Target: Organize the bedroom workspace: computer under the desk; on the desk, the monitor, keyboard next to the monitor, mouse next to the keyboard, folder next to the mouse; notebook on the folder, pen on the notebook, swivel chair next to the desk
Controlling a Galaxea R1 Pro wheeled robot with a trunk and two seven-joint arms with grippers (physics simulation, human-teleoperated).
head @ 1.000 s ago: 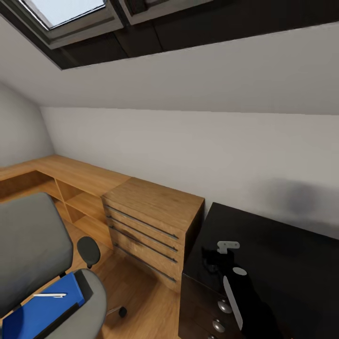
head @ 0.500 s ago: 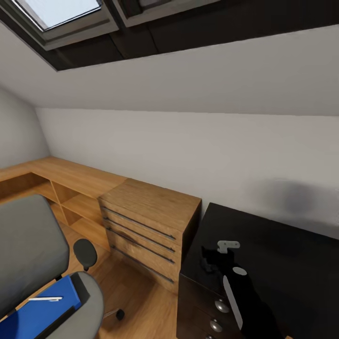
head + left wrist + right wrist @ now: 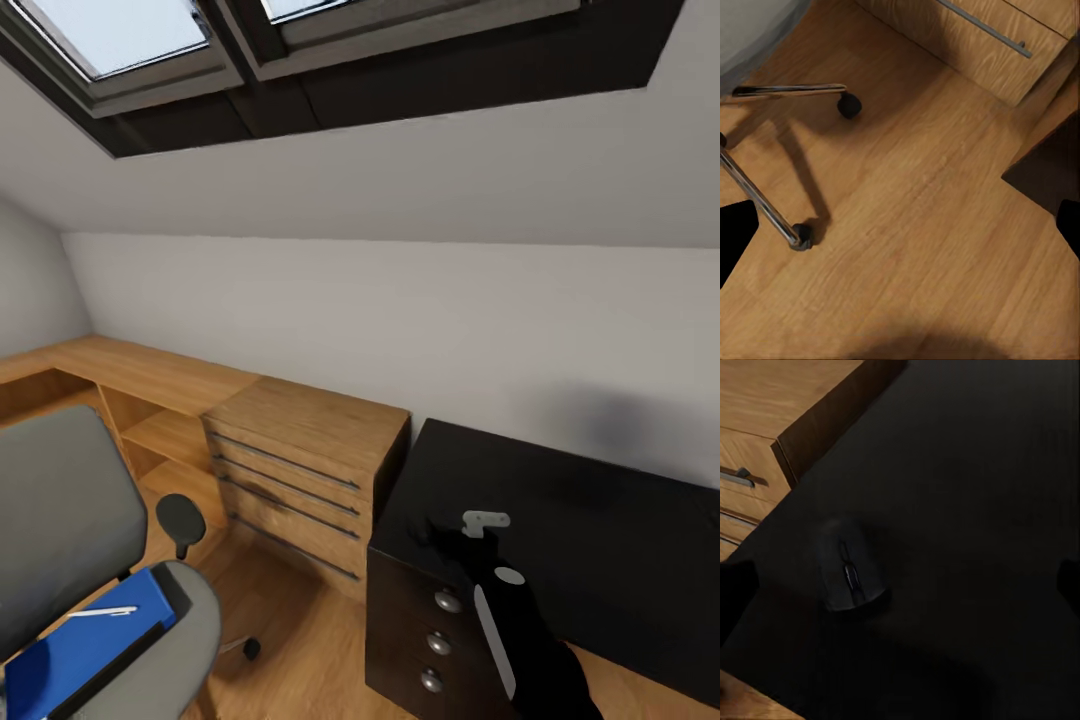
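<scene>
The mouse (image 3: pixel 849 572) lies on the black desk (image 3: pixel 600 520) near its corner by the wooden drawer unit (image 3: pixel 300 450), apart from the right gripper (image 3: pixel 900 585), whose jaws are spread wide and empty; the left gripper (image 3: pixel 900 232), likewise spread, hangs over the floor (image 3: pixel 915 225) beside the chair's base (image 3: pixel 772 210). The folder (image 3: pixel 85 645) is judged the next thing to be fetched; it lies flat on the swivel chair (image 3: pixel 70 520), its long axis running side to side, parallel to the backrest, the pen (image 3: pixel 100 612) lying on it; the pen should be lifted off first, or the folder kept level.

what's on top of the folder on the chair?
A thin white pen lies on the blue folder, which rests on the swivel chair seat. No notebook is visible; the folder's near end is out of frame.
</scene>
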